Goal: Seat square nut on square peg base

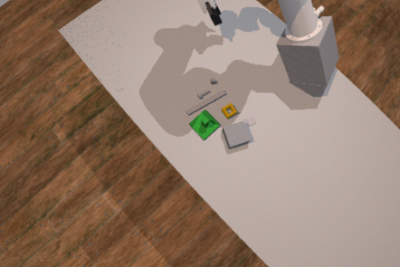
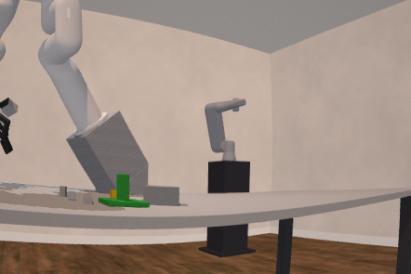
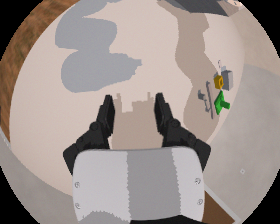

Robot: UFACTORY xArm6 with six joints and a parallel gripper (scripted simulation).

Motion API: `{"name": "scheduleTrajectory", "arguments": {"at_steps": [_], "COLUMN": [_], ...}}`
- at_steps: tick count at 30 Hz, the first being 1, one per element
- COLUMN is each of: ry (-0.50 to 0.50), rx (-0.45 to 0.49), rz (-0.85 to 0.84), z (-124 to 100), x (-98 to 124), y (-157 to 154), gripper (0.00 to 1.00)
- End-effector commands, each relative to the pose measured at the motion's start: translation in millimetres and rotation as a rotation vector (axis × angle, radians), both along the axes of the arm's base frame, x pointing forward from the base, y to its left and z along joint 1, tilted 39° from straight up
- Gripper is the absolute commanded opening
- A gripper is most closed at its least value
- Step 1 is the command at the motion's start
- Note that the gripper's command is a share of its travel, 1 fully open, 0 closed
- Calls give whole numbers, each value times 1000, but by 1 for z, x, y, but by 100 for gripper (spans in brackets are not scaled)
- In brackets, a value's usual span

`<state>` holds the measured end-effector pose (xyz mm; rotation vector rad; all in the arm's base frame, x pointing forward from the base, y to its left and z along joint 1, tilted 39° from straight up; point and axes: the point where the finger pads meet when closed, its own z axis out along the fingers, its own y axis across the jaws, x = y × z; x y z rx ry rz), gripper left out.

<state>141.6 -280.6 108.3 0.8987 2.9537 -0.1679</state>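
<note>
The gripper [image 3: 132, 117], fingers partly open on nothing, hangs high above the table, the nut [image 1: 229, 110] lying well off ahead-right of its fingertips, beside the green peg [image 1: 204, 124]

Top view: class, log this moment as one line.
claw: part open, empty, high above table | square nut: on table beside green peg base | seating: not begun

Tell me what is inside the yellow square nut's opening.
In the top view, the yellow square nut lies flat beside the green peg base; its opening shows only grey table. Nothing stands in it.
</note>
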Motion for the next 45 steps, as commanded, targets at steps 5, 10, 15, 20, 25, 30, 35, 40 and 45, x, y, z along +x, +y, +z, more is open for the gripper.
{"name": "scheduleTrajectory", "arguments": {"at_steps": [5,10,15,20,25,30,35,40,45], "ry": [158,228,298,376,424,540,644,758,868], "rx": [1,-1,-11,-24,-33,-61,-88,-118,-143], "rz": [465,710,950,1203,1353,1681,1935,2186,2399], "z": [-44,-59,-79,-99,-110,-123,-132,-136,-137], "x": [88,116,151,177,187,196,200,201,201], "y": [49,75,120,168,195,230,253,264,266], "gripper": [60,60,60,60,60,60,60,60,60]}}
